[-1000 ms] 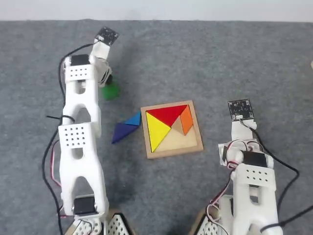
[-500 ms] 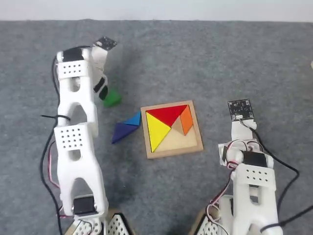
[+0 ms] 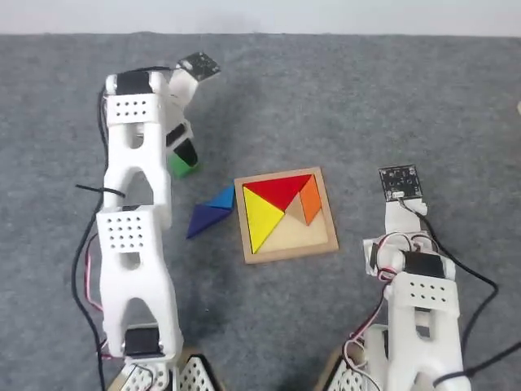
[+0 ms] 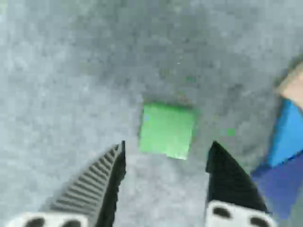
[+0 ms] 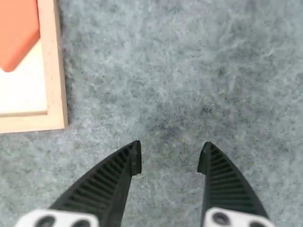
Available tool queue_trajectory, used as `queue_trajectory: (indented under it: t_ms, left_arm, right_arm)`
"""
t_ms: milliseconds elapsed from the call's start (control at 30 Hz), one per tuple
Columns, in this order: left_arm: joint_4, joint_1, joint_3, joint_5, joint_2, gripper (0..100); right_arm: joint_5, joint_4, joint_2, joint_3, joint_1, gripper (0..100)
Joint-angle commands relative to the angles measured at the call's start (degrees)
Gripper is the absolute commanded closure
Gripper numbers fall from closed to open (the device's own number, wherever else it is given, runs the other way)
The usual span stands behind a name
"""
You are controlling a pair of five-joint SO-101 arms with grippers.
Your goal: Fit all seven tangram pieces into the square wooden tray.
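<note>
Left claw (image 4: 166, 146) has swung over the green square (image 4: 168, 130), spread wide, piece just beyond its tips.

Grey table (image 3: 391, 106) bears tray (image 5: 51, 66); green piece (image 4: 168, 128); blue pieces (image 3: 205, 218).

A grey, fuzzy carpet (image 3: 407, 106) runs back to a pale wall (image 3: 326, 15).
</note>
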Motion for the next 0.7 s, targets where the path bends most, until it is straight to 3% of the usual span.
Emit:
queue_trajectory:
  t_ms: [0, 167, 400, 667]
  left_arm:
    - [-2.29, 0.44, -1.19, -10.9, 0.97, 72]
    - [-2.55, 0.88, -1.19, -19.08, 2.64, 72]
    - [-7.38, -0.53, -1.19, -20.31, 6.77, 72]
    - [-3.96, -0.53, -1.19, -24.7, 10.73, 73]
  right_arm:
    - [0.7, -0.92, -0.31, -0.53, 0.66, 78.6]
    - [0.7, -0.92, -0.31, -0.53, 0.66, 78.6]
    - [0.7, -0.84, -0.31, -0.53, 0.66, 78.6]
    - [0.7, -0.84, -0.31, -0.53, 0.66, 78.6]
